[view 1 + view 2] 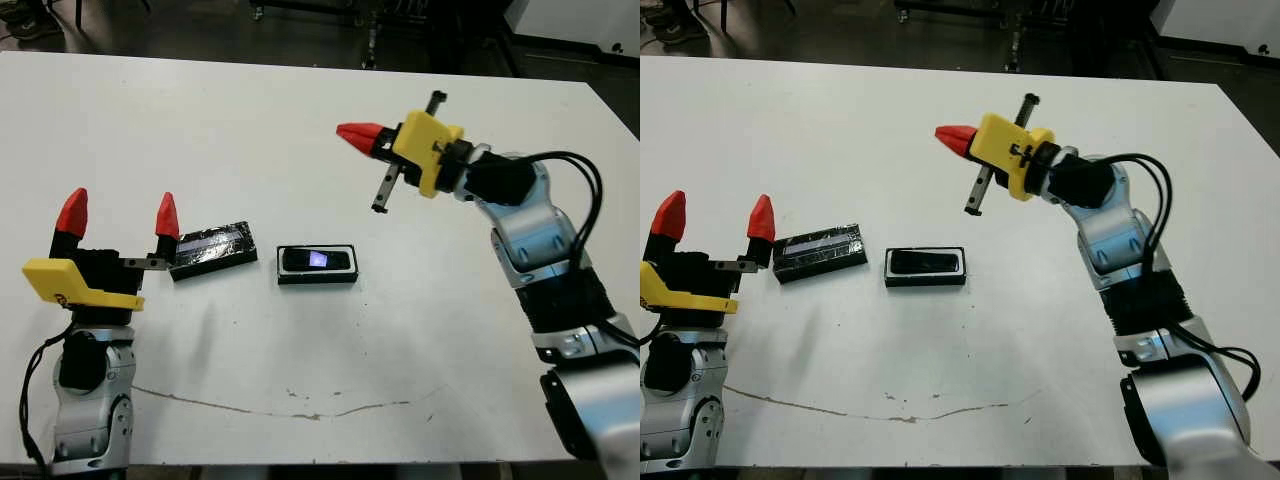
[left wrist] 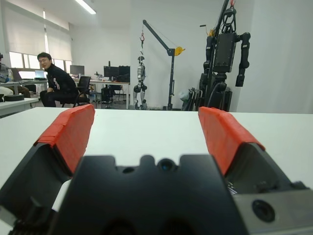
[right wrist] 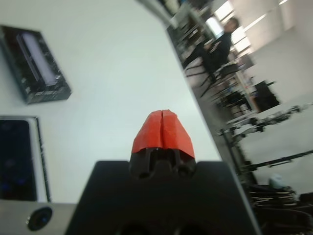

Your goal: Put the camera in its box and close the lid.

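Observation:
The camera (image 1: 318,260), a slim black bar with a small purplish lit patch, lies inside the box (image 1: 317,279), a shallow black-rimmed tray at the table's middle. Just left of the box lies the lid (image 1: 211,249), a glossy black slab with a pale stripe, flat on the table. My left gripper (image 1: 118,214) stands open, fingers pointing up, right beside the lid's left end. My right gripper (image 1: 352,133) hovers shut and empty above the table, behind and to the right of the box. The right wrist view shows the lid (image 3: 36,63) and part of the box (image 3: 40,152).
A thin dark scratch line (image 1: 290,408) runs across the white table near its front edge. Beyond the table, the left wrist view shows a seated person (image 2: 55,81), desks and robot stands (image 2: 225,54).

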You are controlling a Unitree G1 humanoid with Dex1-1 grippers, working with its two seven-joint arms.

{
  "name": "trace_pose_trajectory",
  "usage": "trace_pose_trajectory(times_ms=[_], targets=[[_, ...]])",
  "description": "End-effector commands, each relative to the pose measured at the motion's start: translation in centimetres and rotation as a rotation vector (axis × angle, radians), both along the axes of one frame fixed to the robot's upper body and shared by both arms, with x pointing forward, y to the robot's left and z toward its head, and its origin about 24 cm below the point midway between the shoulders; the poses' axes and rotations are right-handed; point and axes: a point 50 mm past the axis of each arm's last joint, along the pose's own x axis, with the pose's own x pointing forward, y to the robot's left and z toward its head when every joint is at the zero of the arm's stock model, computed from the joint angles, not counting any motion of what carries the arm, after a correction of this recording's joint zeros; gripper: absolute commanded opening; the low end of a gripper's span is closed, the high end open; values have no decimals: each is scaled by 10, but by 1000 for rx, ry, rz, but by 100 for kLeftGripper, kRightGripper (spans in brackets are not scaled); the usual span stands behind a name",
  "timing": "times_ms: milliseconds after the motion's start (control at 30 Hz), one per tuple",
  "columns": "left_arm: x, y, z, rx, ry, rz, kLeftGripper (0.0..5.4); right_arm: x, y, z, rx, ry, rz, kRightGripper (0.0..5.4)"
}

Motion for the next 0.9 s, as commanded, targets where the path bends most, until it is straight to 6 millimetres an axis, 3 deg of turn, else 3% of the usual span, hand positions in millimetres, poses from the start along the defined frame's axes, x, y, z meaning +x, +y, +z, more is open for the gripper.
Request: trace_pose_trajectory(times_ms=[33,433,900], targets=[[-1,1,-2,3,-7,-3,540,4,10,-6,-97,79,30,1],[-3,3,-4,-5,-18,-6,540,-3,34,-28,-266,211,174,1],[-3,1,-3,-1,-27,-7,540,-7,35,-44,-330,348,237,1]])
